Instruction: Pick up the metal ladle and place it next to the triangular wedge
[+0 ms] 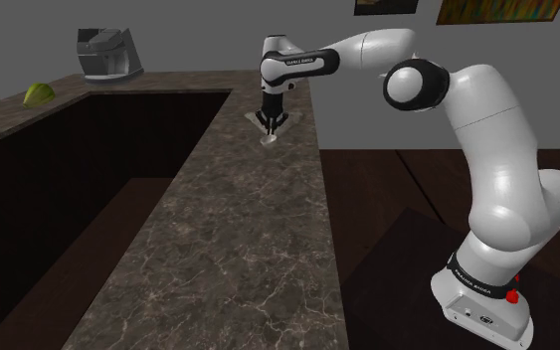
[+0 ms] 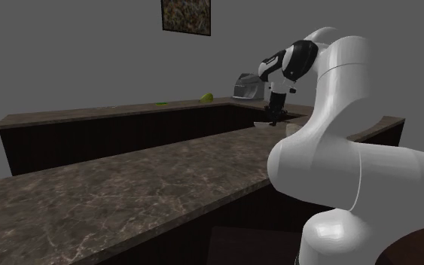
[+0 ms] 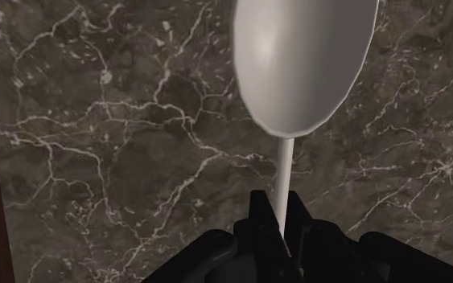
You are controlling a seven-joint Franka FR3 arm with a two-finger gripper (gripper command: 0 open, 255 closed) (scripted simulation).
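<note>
The ladle (image 3: pixel 301 64) is clenched at its thin handle by the claw (image 3: pixel 279 211), bowl hanging down over the worktop (image 3: pixel 96 161), presumably so it can be carried clear.

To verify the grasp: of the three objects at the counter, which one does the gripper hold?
The pale grey ladle: the gripper is shut on its thin handle. The green wedge and the grey appliance stand far away.

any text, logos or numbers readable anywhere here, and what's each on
Dark band on the arm's wrist link: white lettering, too small to read.
Dark band at the arm's base: white lettering, too small to read.
No text on the ladle, counter or wall pictures.
</note>
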